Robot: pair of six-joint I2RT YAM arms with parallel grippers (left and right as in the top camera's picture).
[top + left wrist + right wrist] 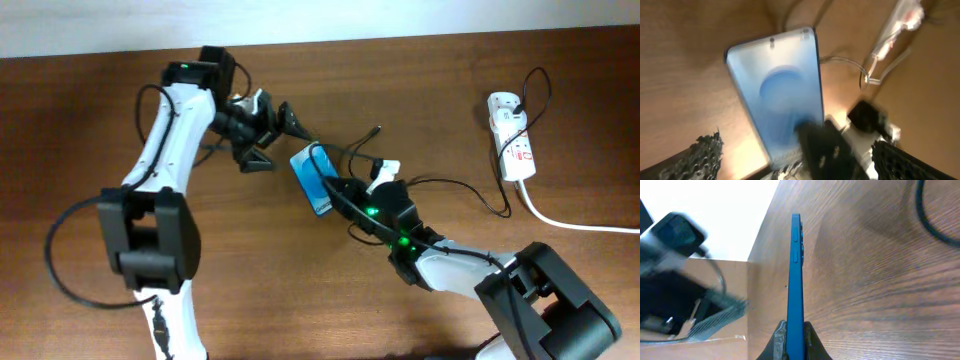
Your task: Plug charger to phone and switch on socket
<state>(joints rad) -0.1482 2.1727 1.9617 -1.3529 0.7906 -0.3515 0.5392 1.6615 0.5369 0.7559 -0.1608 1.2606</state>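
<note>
Phone (311, 182): roughly flat, screen up, over mid-tabletop (300, 295), broad faces pinched by right claw (791, 339) | left claw (277, 141): spread wide, empty, just beside it | handling: probably light, rigid, slick, fragile; grip side edges, leave ends free.

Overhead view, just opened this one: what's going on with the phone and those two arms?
The right gripper is clamped on the phone, holding it roughly flat with the blue screen facing up; the left gripper hangs open and empty beside it. The charger lies loose on the table, its tip in neither gripper and not in the phone. Its cable trails to the socket at the right; the switch state is too small to tell.
</note>
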